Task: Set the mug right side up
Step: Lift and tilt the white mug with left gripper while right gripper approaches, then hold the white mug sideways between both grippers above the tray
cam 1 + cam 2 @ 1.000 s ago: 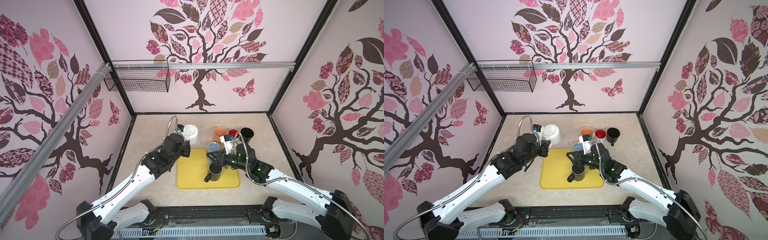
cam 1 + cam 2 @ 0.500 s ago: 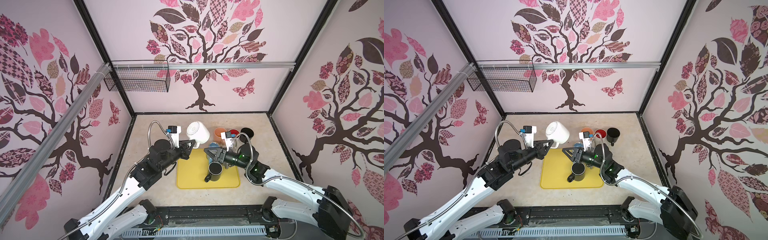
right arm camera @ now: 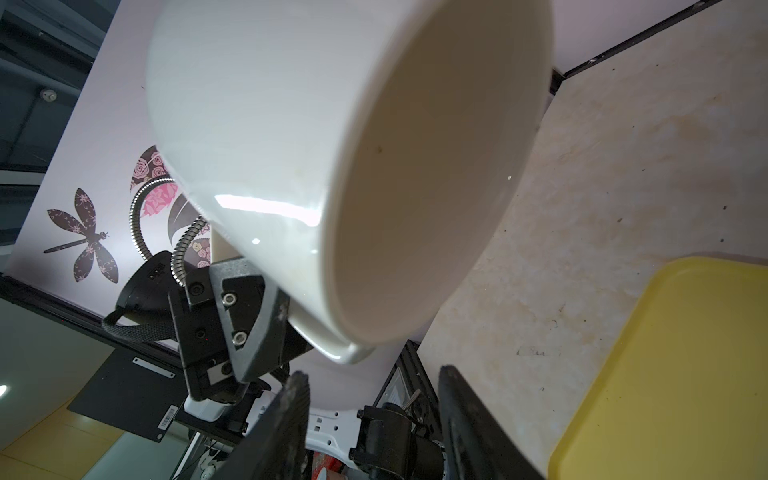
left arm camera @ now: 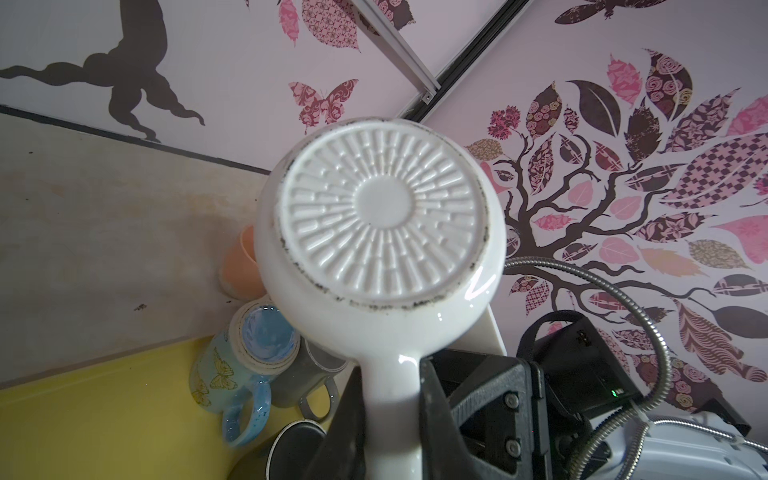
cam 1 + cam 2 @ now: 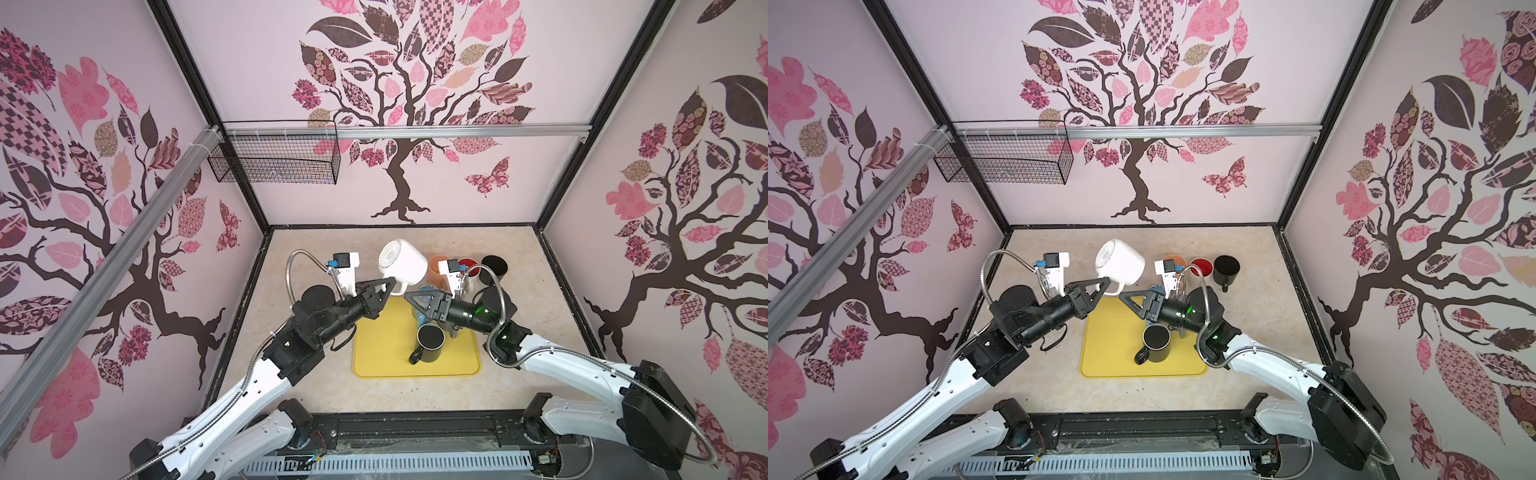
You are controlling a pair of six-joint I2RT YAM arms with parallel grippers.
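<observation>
Newly raised off the counter point(image 5: 316, 257) and tipped, the white mug point(image 5: 402, 262) hangs by its handle point(image 4: 390, 399), pinched in the left fingers point(image 4: 433, 405), just ahead of the spread, empty right fingers point(image 3: 291, 428), seemingly half righted.

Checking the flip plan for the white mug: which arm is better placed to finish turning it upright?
Right, most likely. The left gripper is shut on the handle of the white mug and holds it in the air, base tilted upward. The right gripper hangs open beside it, holding nothing.
</observation>
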